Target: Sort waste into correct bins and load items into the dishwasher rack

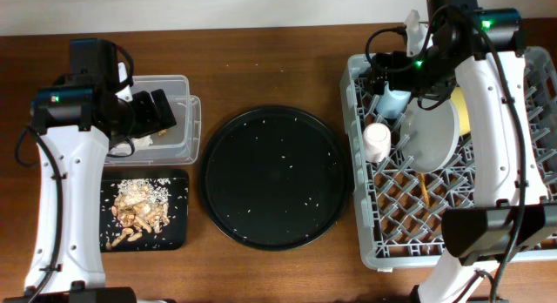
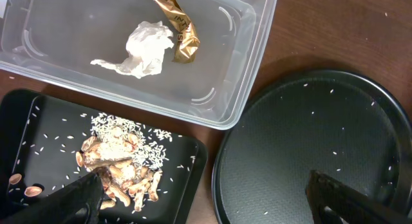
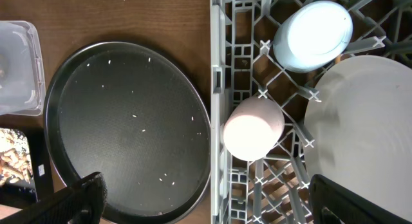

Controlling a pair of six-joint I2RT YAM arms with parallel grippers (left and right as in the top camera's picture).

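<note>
Bench is brown wood with a slight sheen. Tub is clear, smooth plastic, a bit cloudy. Tissue looks soft and papery, and the wrapper is crinkly shiny gold foil. Round tray is matt black and finely textured. Rack is dull grey plastic. Pink cup and plate look smooth and glossy.

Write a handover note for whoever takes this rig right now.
Left hand open, empty, over tub. Right hand open, empty, over rack.
Tissue and wrapper lie in tub; scraps on flat tray.
Pink cup, blue cup, plate, yellow bowl, chopsticks sit in rack.
Done: sorting and loading, it seems.
To do: nothing obvious; round tray holds only crumbs.
</note>
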